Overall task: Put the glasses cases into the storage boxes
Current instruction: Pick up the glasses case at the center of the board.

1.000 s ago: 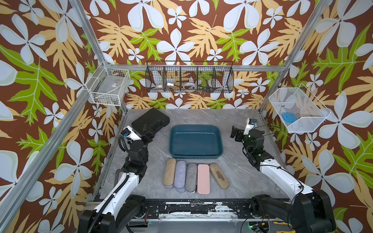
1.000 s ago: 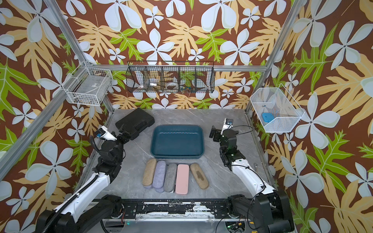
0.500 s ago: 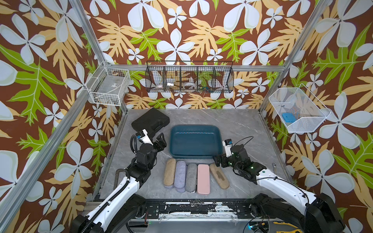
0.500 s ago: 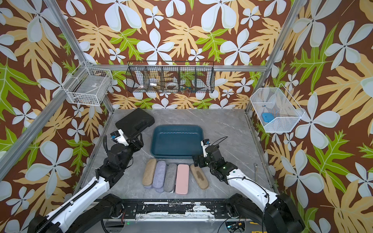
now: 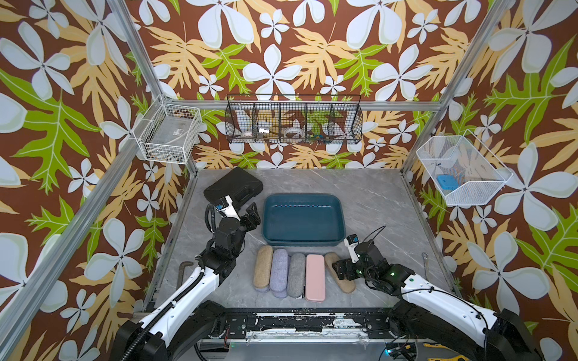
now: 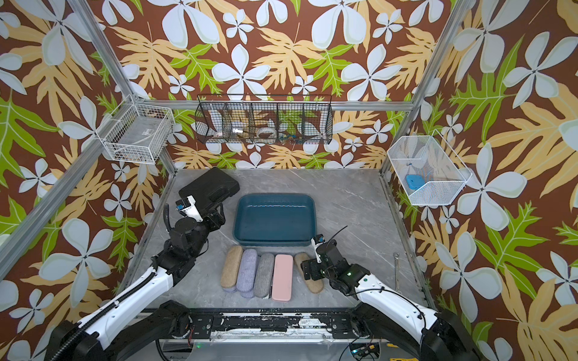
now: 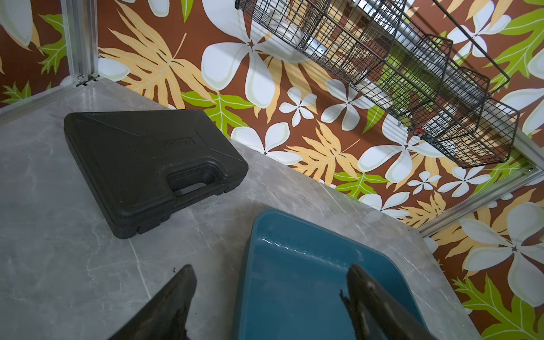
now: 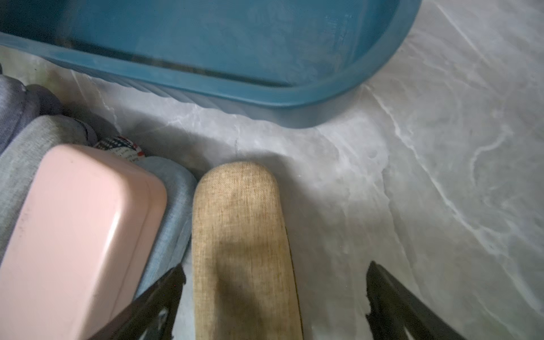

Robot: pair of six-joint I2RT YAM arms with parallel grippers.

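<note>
Left gripper (image 7: 270,267): jaws apart. Teal tub (image 7: 294,232) just ahead, beneath one finger (image 7: 368,294); black moulded case (image 7: 141,162) farther ahead, beyond the other.

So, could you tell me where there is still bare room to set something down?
The tub is empty. Bare table lies behind it and to its right. Crowded: in front, the cases and right tool; on the left, the black case and left tool.
</note>
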